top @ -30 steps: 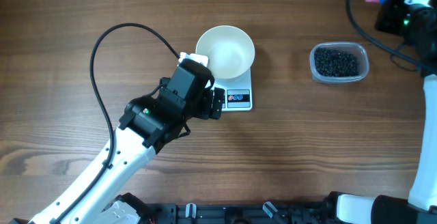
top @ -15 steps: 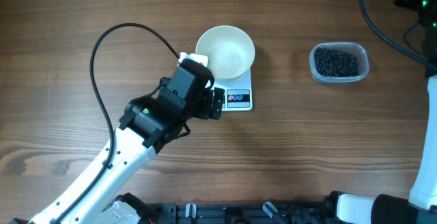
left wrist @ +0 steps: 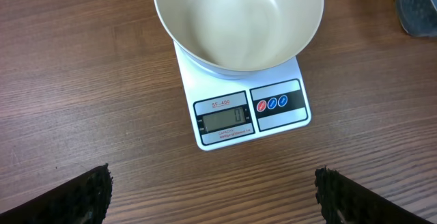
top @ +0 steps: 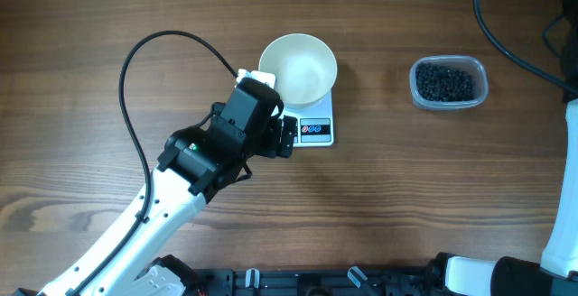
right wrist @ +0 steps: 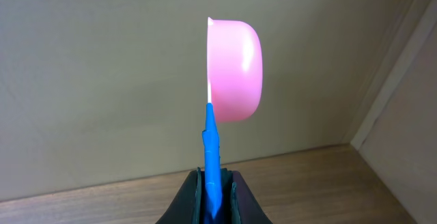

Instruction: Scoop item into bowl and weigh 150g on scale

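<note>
Your right arm has swung up out of the overhead's top-right corner. The scoop (right wrist: 234,70) now shows only on the right wrist view, turned on edge against a plain beige wall (right wrist: 102,60). Right gripper (right wrist: 212,186) is pinched tight on its blue handle. Left gripper (left wrist: 215,197) has not moved; fingers spread wide, nothing between, just in front of the scale (left wrist: 246,108). Bowl (top: 298,68) sits on the scale, empty. Item (top: 445,82) lies all in the tub (top: 485,81), well to the right. You likely have every scoop yet to take. Table (top: 406,197) is brown wood grain.
</note>
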You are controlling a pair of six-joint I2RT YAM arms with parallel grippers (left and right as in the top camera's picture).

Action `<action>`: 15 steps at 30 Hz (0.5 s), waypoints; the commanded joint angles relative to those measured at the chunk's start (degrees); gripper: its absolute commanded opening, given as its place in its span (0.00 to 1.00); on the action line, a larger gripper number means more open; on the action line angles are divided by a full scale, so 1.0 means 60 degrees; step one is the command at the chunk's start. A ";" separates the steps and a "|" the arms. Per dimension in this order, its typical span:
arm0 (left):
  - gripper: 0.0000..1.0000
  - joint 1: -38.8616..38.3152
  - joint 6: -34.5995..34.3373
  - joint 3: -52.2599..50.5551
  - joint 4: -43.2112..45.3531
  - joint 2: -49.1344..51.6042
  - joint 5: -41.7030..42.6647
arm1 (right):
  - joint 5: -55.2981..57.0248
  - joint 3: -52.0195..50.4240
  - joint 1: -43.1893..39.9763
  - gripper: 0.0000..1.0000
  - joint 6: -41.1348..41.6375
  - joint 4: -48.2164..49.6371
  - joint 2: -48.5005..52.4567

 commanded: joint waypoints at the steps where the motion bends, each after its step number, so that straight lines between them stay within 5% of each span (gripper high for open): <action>1: 1.00 -0.0025 0.0127 0.0149 0.0025 0.0018 0.0084 | 0.0492 0.0109 -0.0047 0.04 -0.0051 0.0189 -0.0055; 15: 1.00 -0.0025 0.0127 0.0149 0.0025 0.0018 0.0084 | 0.0484 0.0109 -0.0036 0.04 -0.0018 0.0765 -0.0033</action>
